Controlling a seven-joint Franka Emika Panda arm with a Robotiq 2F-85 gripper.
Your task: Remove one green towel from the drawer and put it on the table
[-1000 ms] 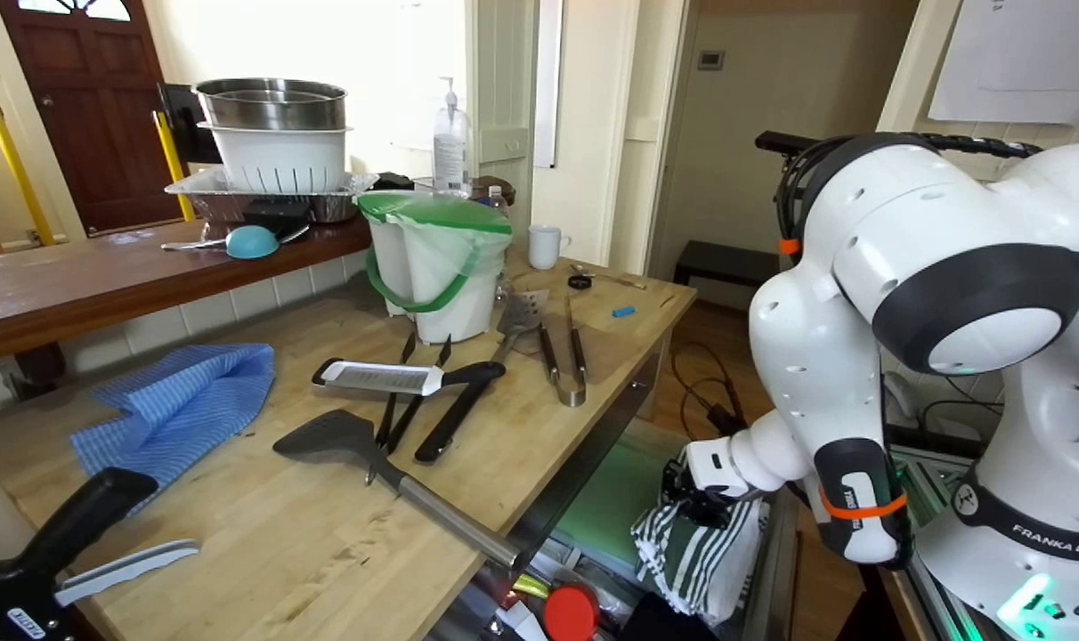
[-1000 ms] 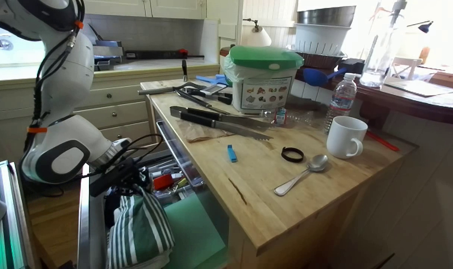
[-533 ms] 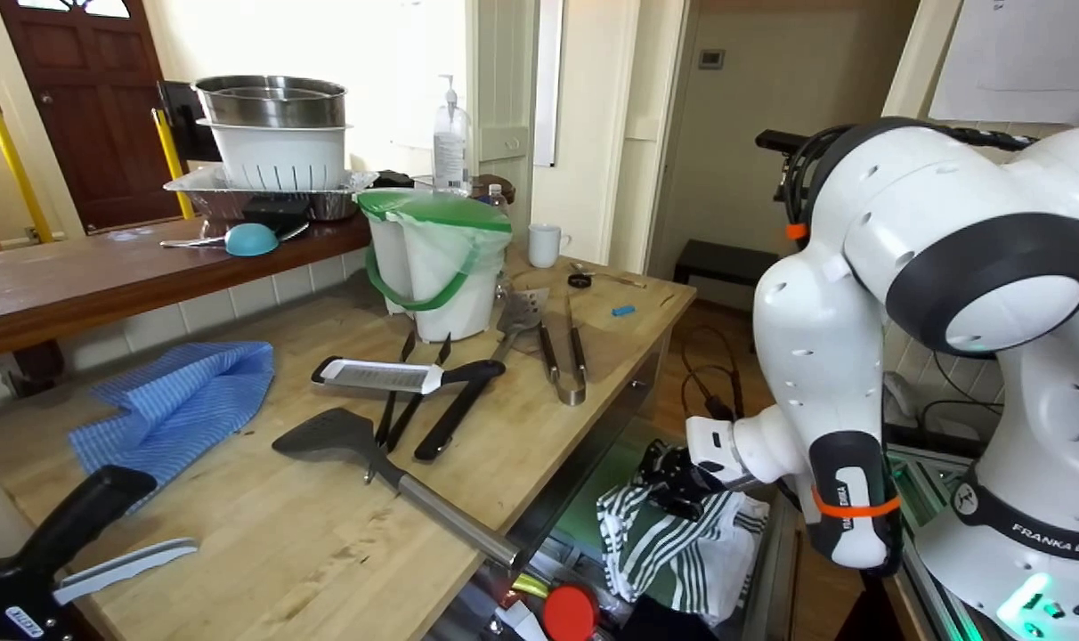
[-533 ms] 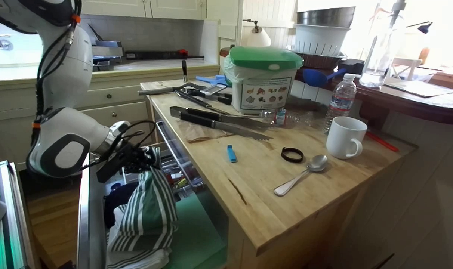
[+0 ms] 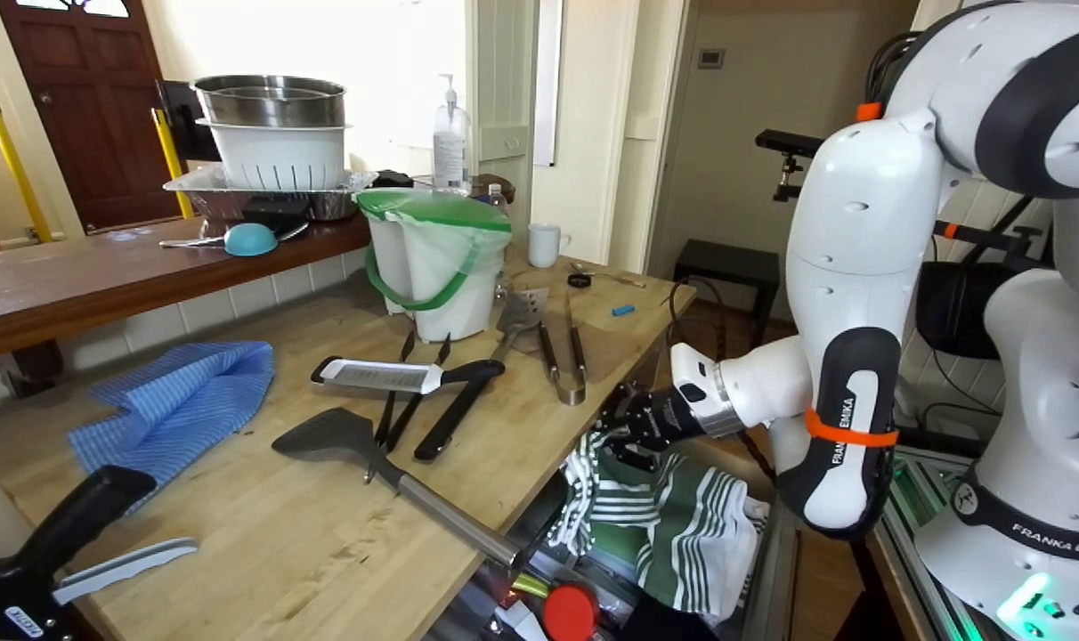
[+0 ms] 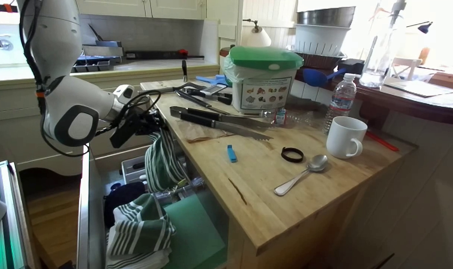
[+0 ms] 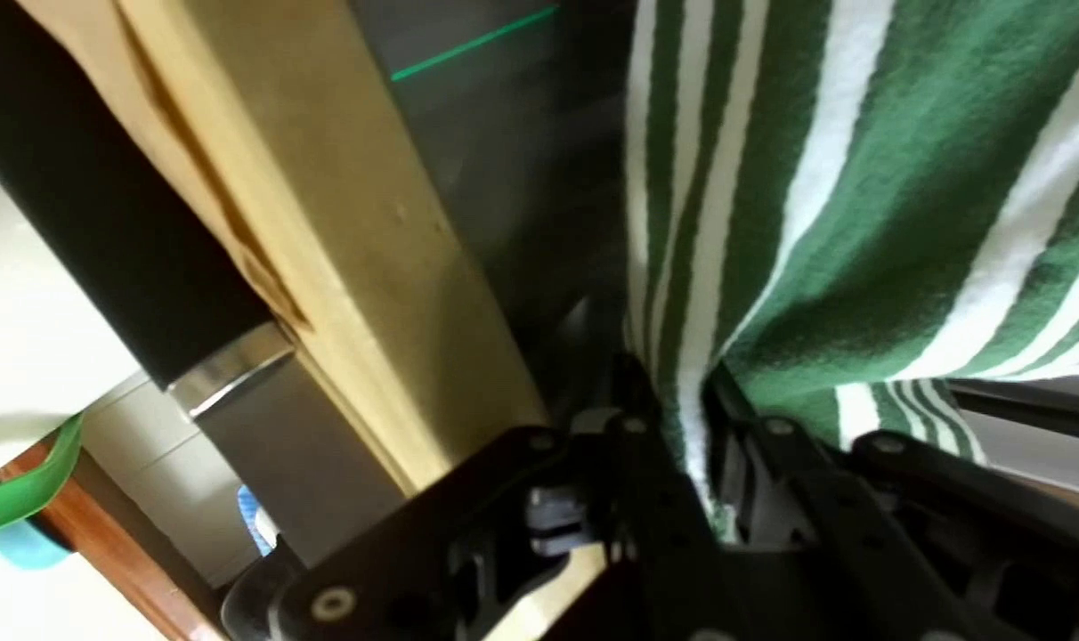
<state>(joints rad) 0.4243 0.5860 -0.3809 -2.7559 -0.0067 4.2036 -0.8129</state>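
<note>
Your gripper (image 7: pixel 682 392) is pinched down on a fold of striped green towel (image 7: pixel 931 205), just below centre in the wrist view, with the cloth fanning out toward the upper right. Looks like a solid bite to me, but I can't see how deep the fold goes.

What's new: a second ago you were down in the drawer (image 6: pixel 85 209) at the pile. Now you're up around tabletop level, just left of the table (image 6: pixel 264 168) in an exterior view, and the towel hangs below you. The second towel (image 6: pixel 140 228) stayed behind at the lower left of that frame, beside the dark navy cloth (image 6: pixel 123 196). They look apart there, though in an exterior view the towel (image 5: pixel 575 507) overlaps it, so I wouldn't swear they're fully separated.

So I'd call the "just one" part pretty much done. What's left is getting it over the edge and letting go. Its lower end is below the tabletop, so I'd go higher before heading right, otherwise it might snag on the drawer or sweep the tongs (image 6: pixel 202 119) along. I'd aim for lower middle of that frame, below the blue clip (image 6: pixel 231 153).
</note>
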